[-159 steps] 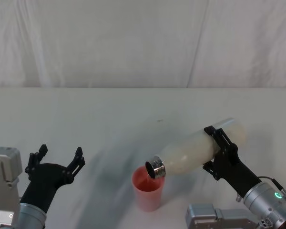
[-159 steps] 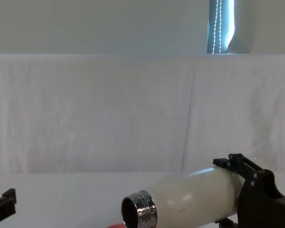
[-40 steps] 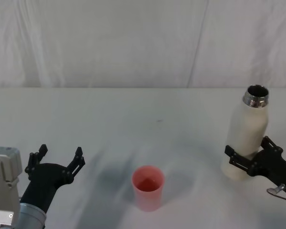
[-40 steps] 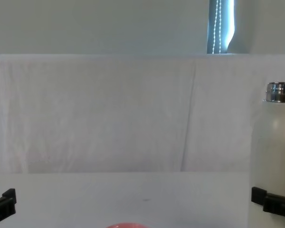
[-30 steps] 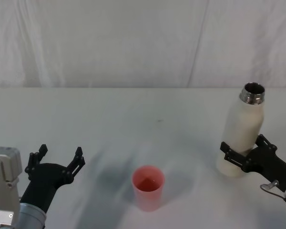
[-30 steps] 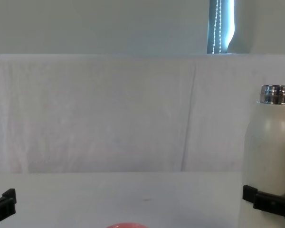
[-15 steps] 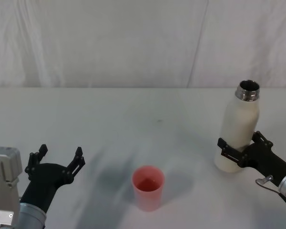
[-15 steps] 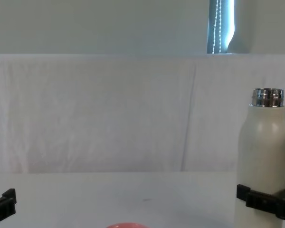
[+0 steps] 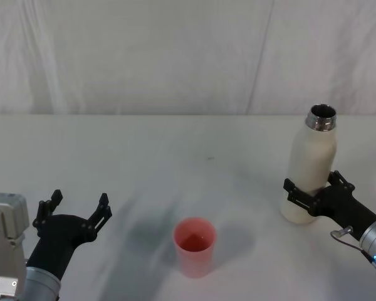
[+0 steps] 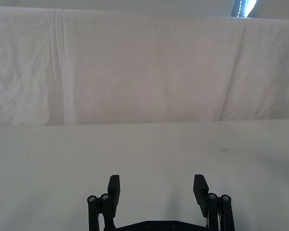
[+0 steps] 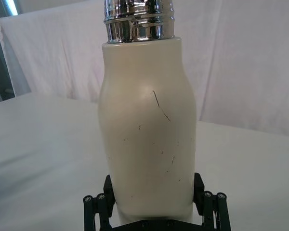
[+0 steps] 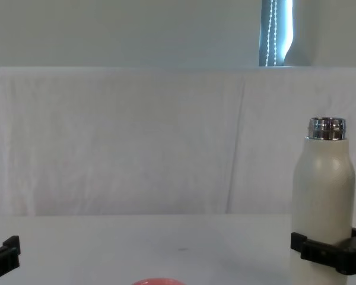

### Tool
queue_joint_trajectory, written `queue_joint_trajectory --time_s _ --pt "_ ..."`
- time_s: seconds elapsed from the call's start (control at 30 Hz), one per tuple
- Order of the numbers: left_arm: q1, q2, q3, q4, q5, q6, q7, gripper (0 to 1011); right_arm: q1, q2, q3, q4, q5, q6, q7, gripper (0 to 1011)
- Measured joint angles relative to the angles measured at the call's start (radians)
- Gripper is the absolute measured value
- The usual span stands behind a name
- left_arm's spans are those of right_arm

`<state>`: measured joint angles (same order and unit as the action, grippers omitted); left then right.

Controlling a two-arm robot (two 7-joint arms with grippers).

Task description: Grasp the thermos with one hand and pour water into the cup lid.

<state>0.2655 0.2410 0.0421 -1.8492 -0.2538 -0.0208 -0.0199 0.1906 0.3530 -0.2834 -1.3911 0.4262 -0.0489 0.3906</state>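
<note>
Standing apart: one thermos (image 9: 308,172), one cup lid (image 9: 193,246).

The bottle (image 9: 309,172) stands on the table (image 9: 175,150) at the right. The cup (image 9: 194,247) sits on the table, left of the bottle and nearer the robot.

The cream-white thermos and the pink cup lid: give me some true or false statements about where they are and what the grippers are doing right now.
1. The cream-white thermos with the steel neck stands upright. True.
2. The right gripper is clamped low on the thermos body. True.
3. The small pink cup lid lies tipped on its side. False: it stands upright, mouth up.
4. The left gripper holds the cup lid. False: it is open, apart from the lid.
5. The thermos has its cap on. False: its steel mouth is open.
</note>
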Motion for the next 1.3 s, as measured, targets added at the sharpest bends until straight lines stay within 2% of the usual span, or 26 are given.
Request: queue_joint_trajectory --time_s 1.3 --pt "0.0 0.0 0.0 0.0 0.0 0.0 0.0 1001 0.023 -0.025 -0.001 0.026 -0.024 0.006 -0.006 966"
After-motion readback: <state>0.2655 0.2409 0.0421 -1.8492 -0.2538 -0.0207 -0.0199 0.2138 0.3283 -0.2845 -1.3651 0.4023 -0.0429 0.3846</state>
